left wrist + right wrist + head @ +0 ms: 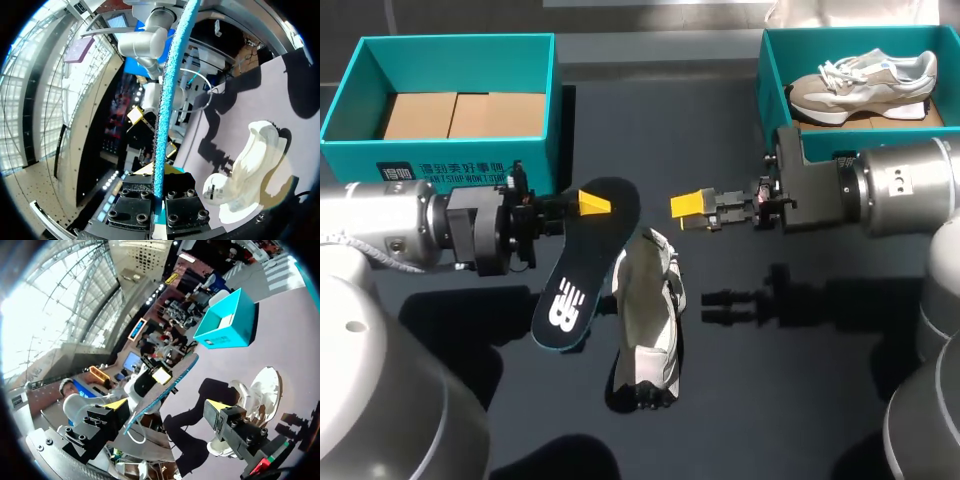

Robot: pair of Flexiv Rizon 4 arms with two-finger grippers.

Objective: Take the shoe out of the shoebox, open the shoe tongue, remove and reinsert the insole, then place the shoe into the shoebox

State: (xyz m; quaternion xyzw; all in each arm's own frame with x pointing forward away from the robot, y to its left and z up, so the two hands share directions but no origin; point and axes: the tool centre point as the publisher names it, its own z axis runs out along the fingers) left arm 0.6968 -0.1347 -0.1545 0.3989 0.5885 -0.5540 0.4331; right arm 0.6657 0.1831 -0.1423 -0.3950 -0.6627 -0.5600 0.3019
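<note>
On the dark worktop [800, 400] lies the pale shoe [648, 315]. It looks soft and light, and I would hold it by the firmer heel. Just beside the shoe is the thin black insole [570, 290], which looks bendy and floppy. The left pincer [590, 203] pinches it at one end. The right pincer [690, 205], near the shoe, is spread wide and holds nothing.

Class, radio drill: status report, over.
Left gripper shut on insole. Right gripper open, empty. Shoe lying on table. Second shoe in box.
</note>
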